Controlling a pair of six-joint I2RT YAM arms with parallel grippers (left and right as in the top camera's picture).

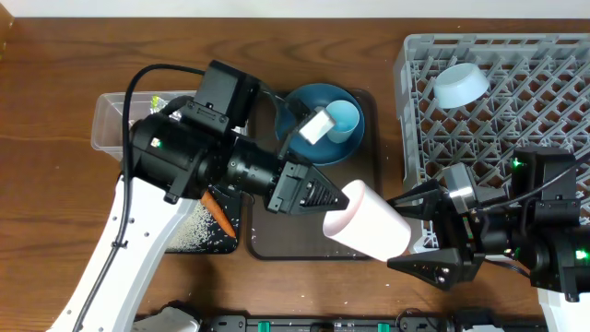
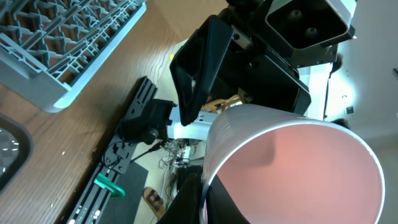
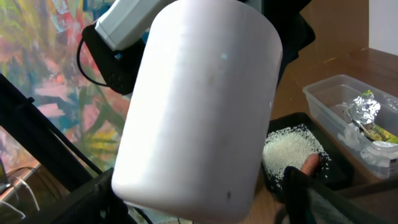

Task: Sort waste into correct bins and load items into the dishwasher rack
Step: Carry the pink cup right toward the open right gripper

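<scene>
Midair near desk front edge: pink cup (image 1: 367,221), just left of rack (image 1: 544,101). Left fingers (image 1: 318,195) clamp rim. Right fingers (image 1: 417,266) spread wide, straddling base. Judged handover for rack loading.

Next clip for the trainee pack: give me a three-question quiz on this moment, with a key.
1. True or false: the pale-blue bowl lies in the dishwasher rack.
2. What is the left gripper shut on? A the pale-blue bowl; B the pale-pink cup; C the light-blue cup.
3. Fill in: in the black tray, the carrot lies beside loose white ____.
Key: 1 true; 2 B; 3 rice.
</scene>
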